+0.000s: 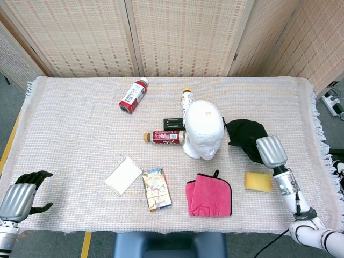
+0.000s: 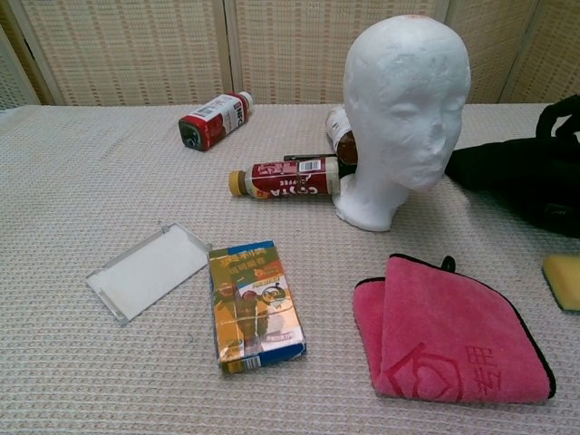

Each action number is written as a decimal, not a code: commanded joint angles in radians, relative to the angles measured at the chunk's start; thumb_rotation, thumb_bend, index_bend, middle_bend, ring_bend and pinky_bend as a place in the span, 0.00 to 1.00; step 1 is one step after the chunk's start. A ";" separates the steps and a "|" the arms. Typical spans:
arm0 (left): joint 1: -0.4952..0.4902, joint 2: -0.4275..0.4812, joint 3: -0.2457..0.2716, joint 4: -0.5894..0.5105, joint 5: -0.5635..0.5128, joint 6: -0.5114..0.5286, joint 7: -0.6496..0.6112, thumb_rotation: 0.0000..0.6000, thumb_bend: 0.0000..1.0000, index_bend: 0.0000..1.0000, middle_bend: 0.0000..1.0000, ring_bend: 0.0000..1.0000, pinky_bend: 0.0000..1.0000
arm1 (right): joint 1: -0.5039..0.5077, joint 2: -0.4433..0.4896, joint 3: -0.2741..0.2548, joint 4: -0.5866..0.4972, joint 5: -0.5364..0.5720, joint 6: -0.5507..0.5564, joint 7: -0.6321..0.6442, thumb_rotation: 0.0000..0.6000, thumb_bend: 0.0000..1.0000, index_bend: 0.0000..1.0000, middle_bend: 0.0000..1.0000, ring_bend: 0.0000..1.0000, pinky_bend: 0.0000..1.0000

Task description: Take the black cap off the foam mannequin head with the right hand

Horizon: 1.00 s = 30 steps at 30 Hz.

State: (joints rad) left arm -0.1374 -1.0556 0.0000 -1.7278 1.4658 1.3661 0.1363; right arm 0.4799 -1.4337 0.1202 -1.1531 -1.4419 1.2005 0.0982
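Now right hand (image 1: 270, 151) on black cap (image 1: 244, 133).

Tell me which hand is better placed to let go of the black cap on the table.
The right hand: it is at the black cap, right of the foam mannequin head. The left hand is above the table's near left corner.

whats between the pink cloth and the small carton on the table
Nothing: in the head view the stretch of table mat between the pink cloth and the carton is bare, and the chest view shows the same gap.
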 commanded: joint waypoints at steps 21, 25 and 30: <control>0.012 -0.033 -0.021 0.028 -0.009 0.047 0.001 1.00 0.06 0.25 0.28 0.25 0.25 | -0.250 0.299 -0.057 -0.442 0.007 0.259 -0.179 0.94 0.06 0.12 0.28 0.25 0.40; 0.020 -0.045 -0.027 0.033 -0.021 0.062 0.019 1.00 0.06 0.25 0.28 0.25 0.25 | -0.331 0.324 -0.095 -0.474 -0.048 0.369 -0.168 1.00 0.11 0.27 0.37 0.32 0.47; 0.029 -0.066 -0.036 0.038 -0.025 0.090 0.032 1.00 0.06 0.25 0.28 0.24 0.25 | -0.399 0.345 -0.139 -0.501 -0.091 0.425 -0.169 1.00 0.13 0.31 0.38 0.33 0.47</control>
